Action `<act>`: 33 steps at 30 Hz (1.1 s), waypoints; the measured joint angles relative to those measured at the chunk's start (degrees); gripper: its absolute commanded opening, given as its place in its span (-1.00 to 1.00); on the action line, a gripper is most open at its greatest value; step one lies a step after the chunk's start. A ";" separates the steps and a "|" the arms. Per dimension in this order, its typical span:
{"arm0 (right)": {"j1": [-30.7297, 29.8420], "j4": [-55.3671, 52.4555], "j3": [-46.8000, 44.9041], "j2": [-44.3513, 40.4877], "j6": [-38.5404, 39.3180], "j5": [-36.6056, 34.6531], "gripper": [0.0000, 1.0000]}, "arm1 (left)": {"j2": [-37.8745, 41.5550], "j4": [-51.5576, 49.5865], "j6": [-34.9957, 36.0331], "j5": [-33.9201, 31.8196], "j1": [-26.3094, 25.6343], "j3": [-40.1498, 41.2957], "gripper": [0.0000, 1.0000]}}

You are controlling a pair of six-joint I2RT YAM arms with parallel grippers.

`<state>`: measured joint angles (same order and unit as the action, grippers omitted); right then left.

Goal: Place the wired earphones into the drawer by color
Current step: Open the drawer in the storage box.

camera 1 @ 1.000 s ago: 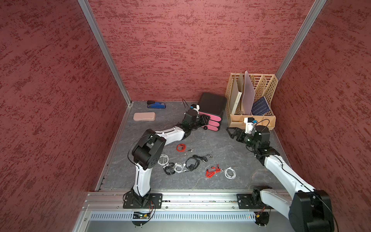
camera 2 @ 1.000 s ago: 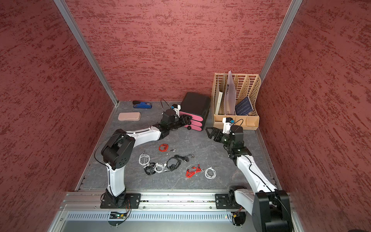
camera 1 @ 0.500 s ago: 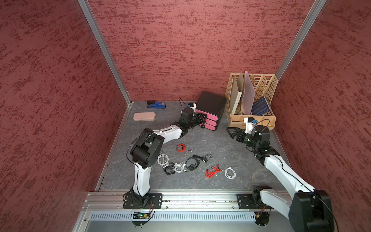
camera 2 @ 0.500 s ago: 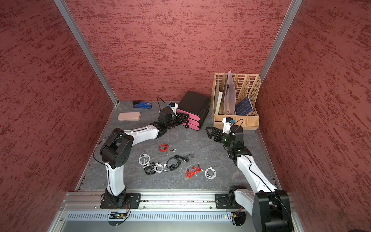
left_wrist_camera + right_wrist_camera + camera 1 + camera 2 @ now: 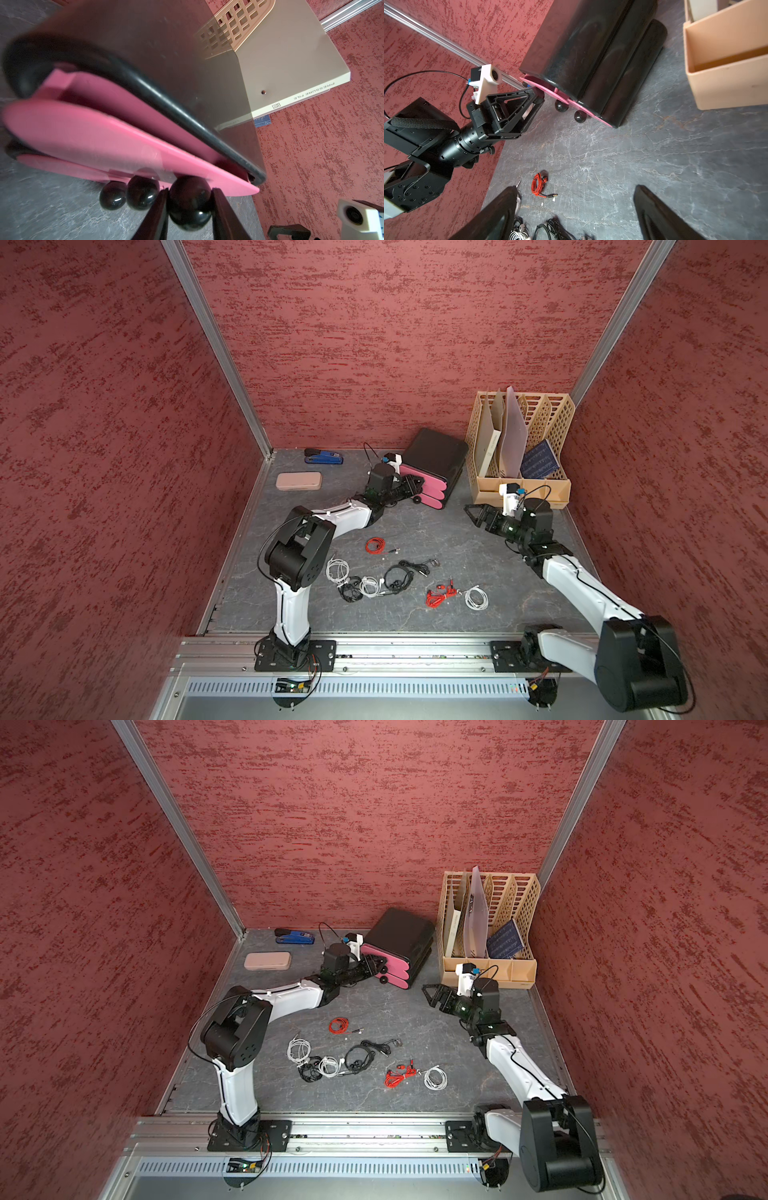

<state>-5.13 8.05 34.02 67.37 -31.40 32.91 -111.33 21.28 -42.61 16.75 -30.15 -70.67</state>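
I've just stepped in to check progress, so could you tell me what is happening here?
The left tool is shut on the black knob of the top pink drawer, which is partly pulled out. The right tool hangs open above the table, holding nothing. All seven wired earphones lie on that table.

We are wearing glossy white shells on the long links of our left arm [image 5: 345, 516] and right arm [image 5: 582, 589], with matte black housings bulging at every joint. Thin black cables [image 5: 436, 71] are looping off our wrists beside white camera blocks [image 5: 488, 80]. Black open-frame triangular fingers [image 5: 529, 116] are tipping our left gripper [image 5: 539, 97], and small screws are dotting our black base plates [image 5: 324, 655].
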 measured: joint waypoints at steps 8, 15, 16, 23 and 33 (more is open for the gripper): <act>-2.16 0.31 2.05 4.90 -1.11 0.46 0.83 | 3.04 0.37 -0.02 0.55 0.04 3.80 -0.42; -3.28 0.24 3.15 5.84 -0.96 0.26 0.83 | 6.05 1.44 -0.02 1.55 0.48 7.91 -0.43; -3.39 0.13 3.15 5.92 -0.87 0.26 0.83 | 6.58 1.60 -0.02 1.66 0.52 8.61 -0.44; -3.63 -0.76 3.15 6.45 0.37 -0.09 0.86 | 9.84 2.97 -0.17 2.54 0.90 13.14 -0.44; -3.67 -3.34 4.09 6.45 2.91 -0.98 0.89 | 13.84 5.46 -0.50 2.69 1.22 18.75 -0.45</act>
<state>-8.80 4.71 38.11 73.82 -28.49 31.92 -97.49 26.74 -43.11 19.44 -28.93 -51.92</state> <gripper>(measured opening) 0.942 0.348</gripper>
